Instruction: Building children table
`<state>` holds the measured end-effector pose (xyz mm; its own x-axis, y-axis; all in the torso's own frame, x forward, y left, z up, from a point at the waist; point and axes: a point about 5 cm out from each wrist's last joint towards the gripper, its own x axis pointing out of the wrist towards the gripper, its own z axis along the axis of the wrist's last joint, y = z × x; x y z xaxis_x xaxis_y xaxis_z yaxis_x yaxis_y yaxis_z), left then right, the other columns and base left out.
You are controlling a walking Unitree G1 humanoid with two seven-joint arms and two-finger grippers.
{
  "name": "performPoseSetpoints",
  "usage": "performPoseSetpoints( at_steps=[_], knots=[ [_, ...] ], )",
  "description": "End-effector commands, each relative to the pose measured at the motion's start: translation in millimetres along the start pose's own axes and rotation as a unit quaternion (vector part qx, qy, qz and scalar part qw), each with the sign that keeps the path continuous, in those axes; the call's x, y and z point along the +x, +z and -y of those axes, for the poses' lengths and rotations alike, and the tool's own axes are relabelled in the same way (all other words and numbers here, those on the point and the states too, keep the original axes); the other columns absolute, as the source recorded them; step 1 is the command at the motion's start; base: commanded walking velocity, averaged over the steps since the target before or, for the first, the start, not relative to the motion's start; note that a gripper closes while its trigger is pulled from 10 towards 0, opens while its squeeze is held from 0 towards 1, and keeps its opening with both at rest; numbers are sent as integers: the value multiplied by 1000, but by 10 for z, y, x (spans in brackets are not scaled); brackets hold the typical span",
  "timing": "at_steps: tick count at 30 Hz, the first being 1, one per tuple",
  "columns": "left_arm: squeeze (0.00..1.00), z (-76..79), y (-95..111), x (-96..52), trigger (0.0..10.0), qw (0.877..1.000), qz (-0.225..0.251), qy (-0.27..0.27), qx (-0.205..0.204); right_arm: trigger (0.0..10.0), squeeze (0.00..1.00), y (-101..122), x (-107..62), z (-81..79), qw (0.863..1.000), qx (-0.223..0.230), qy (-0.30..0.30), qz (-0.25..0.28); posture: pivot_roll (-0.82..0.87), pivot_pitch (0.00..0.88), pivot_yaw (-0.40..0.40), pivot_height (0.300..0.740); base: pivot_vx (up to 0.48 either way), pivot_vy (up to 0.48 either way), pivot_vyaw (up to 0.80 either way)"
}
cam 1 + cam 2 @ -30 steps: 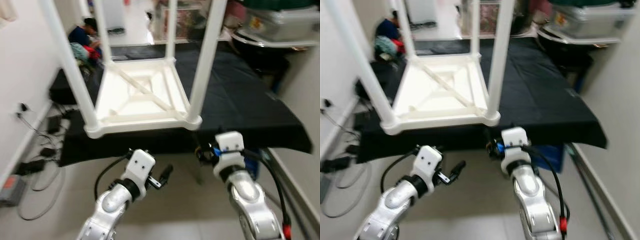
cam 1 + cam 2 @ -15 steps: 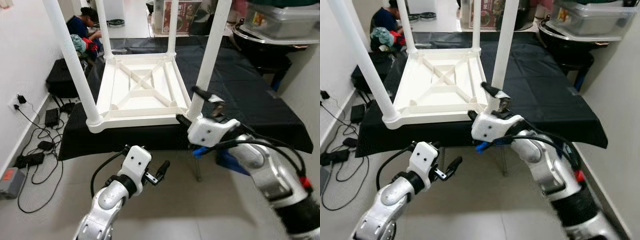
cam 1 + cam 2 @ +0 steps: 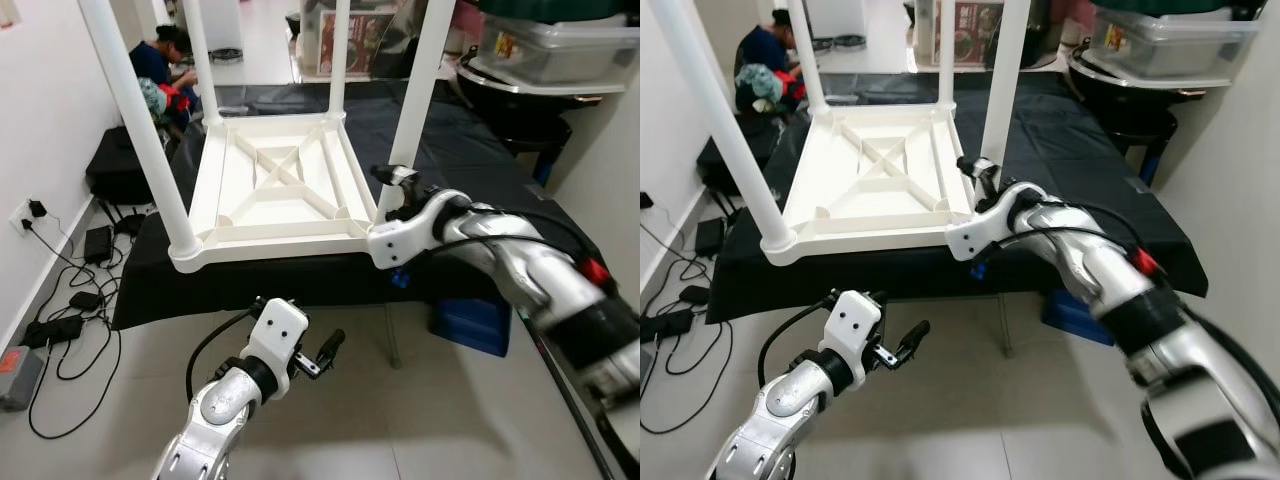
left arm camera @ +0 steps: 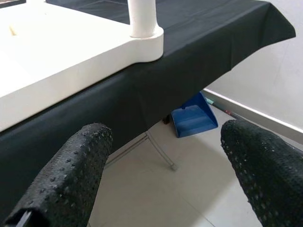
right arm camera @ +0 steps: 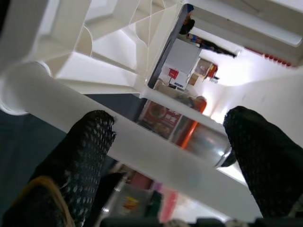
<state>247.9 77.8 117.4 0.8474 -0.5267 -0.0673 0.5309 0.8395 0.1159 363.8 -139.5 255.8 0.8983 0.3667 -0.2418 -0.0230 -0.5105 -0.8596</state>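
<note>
Sitting upside down on the black-draped bench (image 3: pixel 500 215): white children's table (image 3: pixel 275 195), all four legs already standing up in their corner sockets. Probably left, judging by this: snugging the legs, then flipping it upright. Reaching in w/ right gripper (image 3: pixel 400 195) at the base of the near-right leg (image 3: pixel 415 95), arm stretched fwd, fingers spread open astride the leg, not clamping yet. Held just in front of the bench edge: left gripper (image 3: pixel 325 352), fingers apart, holding nothing.
</note>
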Motion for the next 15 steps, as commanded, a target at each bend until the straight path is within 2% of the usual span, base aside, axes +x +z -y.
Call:
performPoseSetpoints(
  at_steps=[1, 3, 5, 8, 15],
  knots=[
    [0, 18, -7, 0, 10000, 1000, -4, -2, -3, 10000, 0, 69, 55, -18, 999, -39, 18, 12, 70, 57, -32, 740, 0, 0, 0],
    [0, 29, -10, -5, 10000, 1000, -4, -2, -5, 10000, 0, 101, 117, -16, 995, -92, 40, 19, 72, 56, -37, 740, 0, 0, 0],
    [0, 29, -10, -5, 10000, 1000, -4, -2, -5, 10000, 0, 101, 117, -16, 995, -92, 40, 19, 72, 56, -37, 740, 0, 0, 0],
    [0, 36, -9, -7, 10000, 1000, -4, -2, -7, 10000, 0, 97, 197, 15, 989, -136, 58, 16, 74, 60, -35, 740, 0, 0, 0],
    [0, 50, -9, -14, 10000, 1000, -3, -3, -10, 10000, 0, -30, 300, 64, 976, -193, 103, -7, 73, 60, -41, 740, 0, 0, 0]
  ],
)
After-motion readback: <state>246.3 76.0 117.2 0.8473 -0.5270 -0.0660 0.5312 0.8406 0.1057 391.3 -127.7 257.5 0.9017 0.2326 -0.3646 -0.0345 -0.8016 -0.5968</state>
